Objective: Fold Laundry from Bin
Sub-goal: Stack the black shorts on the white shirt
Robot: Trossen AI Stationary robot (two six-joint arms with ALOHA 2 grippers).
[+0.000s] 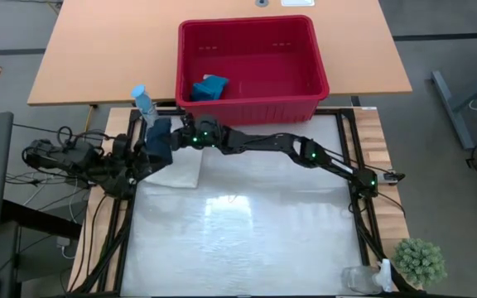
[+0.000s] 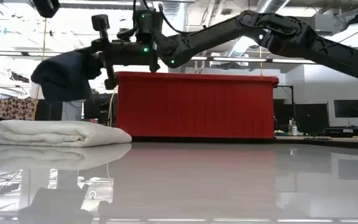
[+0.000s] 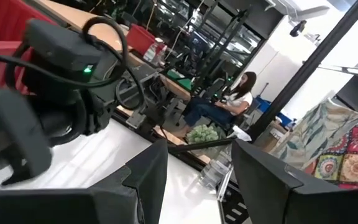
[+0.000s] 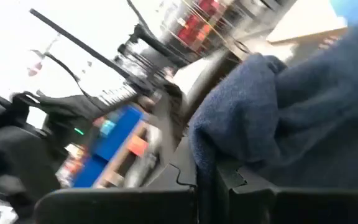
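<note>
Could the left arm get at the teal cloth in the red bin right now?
Probably not directly. The teal cloth lies inside the red bin, behind its near wall, and the right gripper, fingers shut on the navy cloth, hangs between the left gripper and that bin.

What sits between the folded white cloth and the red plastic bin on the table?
Nothing: the low view shows no gap between the folded white cloth and the red plastic bin. The navy cloth hangs above in the right gripper.
</note>
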